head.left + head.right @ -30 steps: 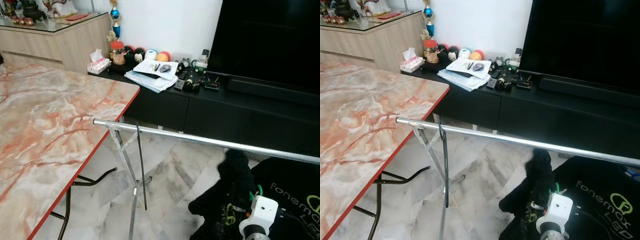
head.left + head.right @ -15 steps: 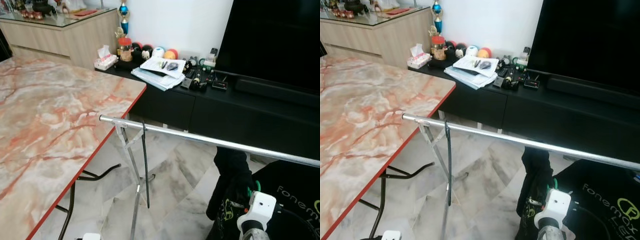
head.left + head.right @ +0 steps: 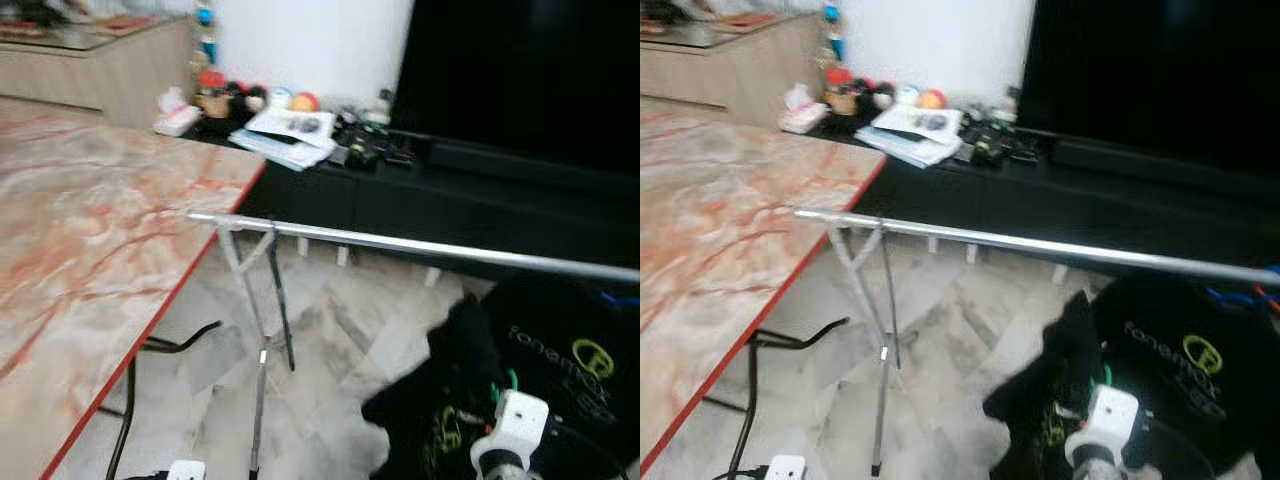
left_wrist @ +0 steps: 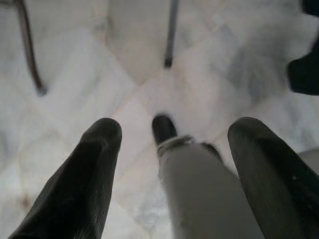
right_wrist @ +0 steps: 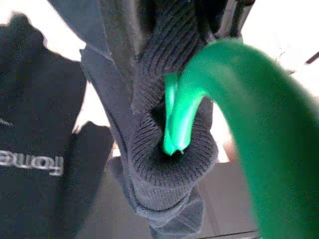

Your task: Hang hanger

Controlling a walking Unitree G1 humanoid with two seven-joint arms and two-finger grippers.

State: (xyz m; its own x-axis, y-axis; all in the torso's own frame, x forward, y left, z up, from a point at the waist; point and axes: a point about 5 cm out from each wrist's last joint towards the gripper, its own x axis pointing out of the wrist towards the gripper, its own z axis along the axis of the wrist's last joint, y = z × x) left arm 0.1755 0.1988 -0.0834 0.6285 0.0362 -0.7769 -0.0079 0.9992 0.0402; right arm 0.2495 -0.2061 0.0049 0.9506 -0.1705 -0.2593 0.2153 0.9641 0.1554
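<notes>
One chrome rail (image 3: 420, 245) runs across the middle of the head views from centre-left to the right edge, sitting on a single folding metal stand (image 3: 255, 330) at its left end, with one thin dark rod hanging off it there. In the lower right, the right arm's white wrist (image 3: 512, 425) pokes up into a bunched black garment (image 3: 455, 400), and a sliver of the green hanger (image 3: 497, 392) peeks out just above the wrist, below the rail and not touching it. The right wrist view is a close-up: the green hanger's hook (image 5: 234, 104) curves across the right side and its tip is tucked into the ribbed dark collar (image 5: 169, 144) of the garment — I can't tell how the right gripper's fingers are set from any of this. A second black piece with "fonemax" lettering (image 3: 560, 350) hangs off the rail at far right. The left gripper (image 4: 172, 149) is down low over the pale marble floor (image 4: 70, 99), its two black fingers (image 4: 84, 174) spread wide apart with nothing between them but a grey leg ending in a black foot. The marble-top table (image 3: 90, 230) with a red edge takes up the left side, and one black TV cabinet (image 3: 450, 190) with clutter sits along the top — everything's a bit blurry.
</notes>
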